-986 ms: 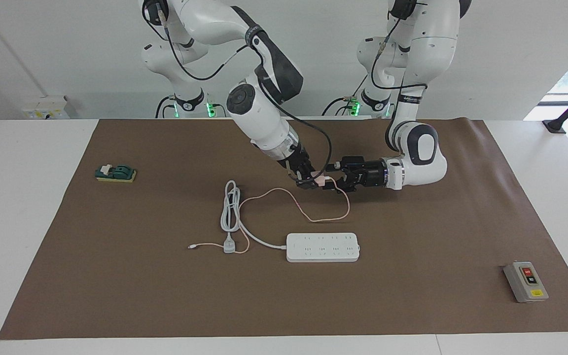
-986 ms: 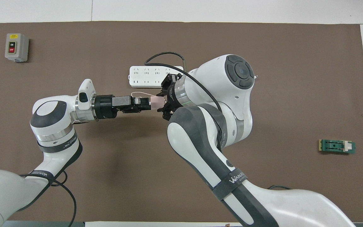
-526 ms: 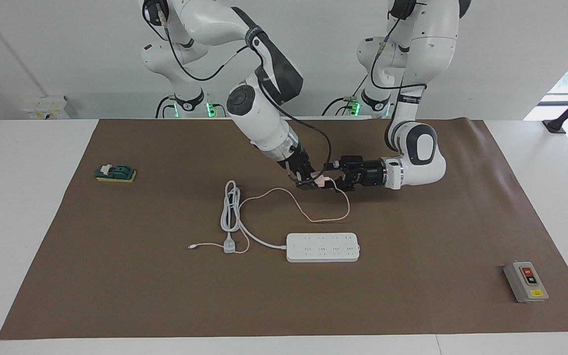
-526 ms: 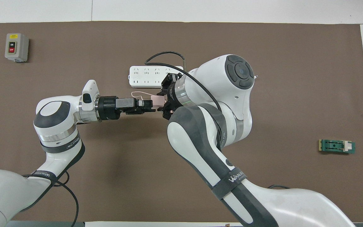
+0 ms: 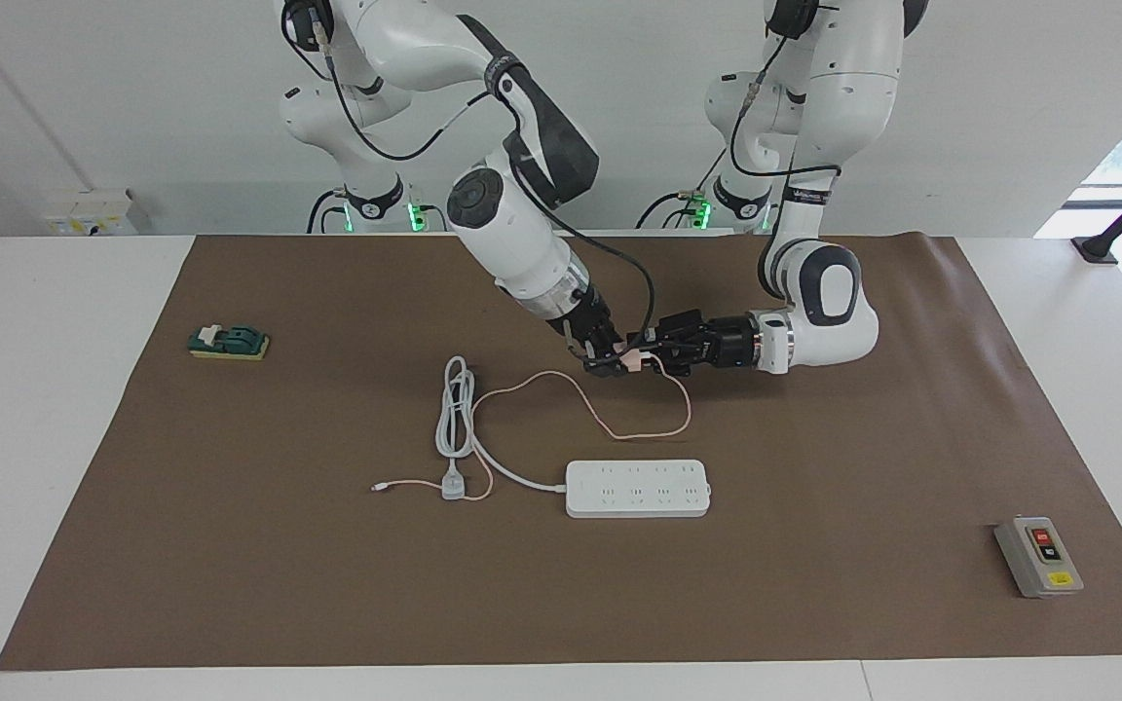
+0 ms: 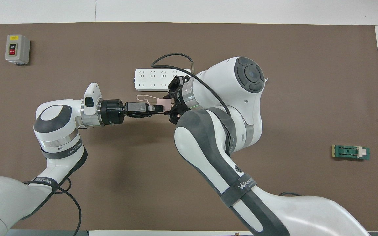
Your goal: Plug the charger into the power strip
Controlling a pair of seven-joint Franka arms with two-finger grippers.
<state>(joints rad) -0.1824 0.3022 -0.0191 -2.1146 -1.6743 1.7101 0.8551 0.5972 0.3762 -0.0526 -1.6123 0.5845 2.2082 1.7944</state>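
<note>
Right gripper pinches the charger [image 5: 631, 359] up in the air from one side, left gripper [image 5: 647, 353] is still closing on it from the other. Strip [image 5: 638, 488] lies flat on the mat, lengthwise across, well apart from the charger.

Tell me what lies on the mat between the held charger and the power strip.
Only a loop of the charger's thin pink cable on bare brown mat, nearer the robots than the power strip; the facing view shows it.
</note>
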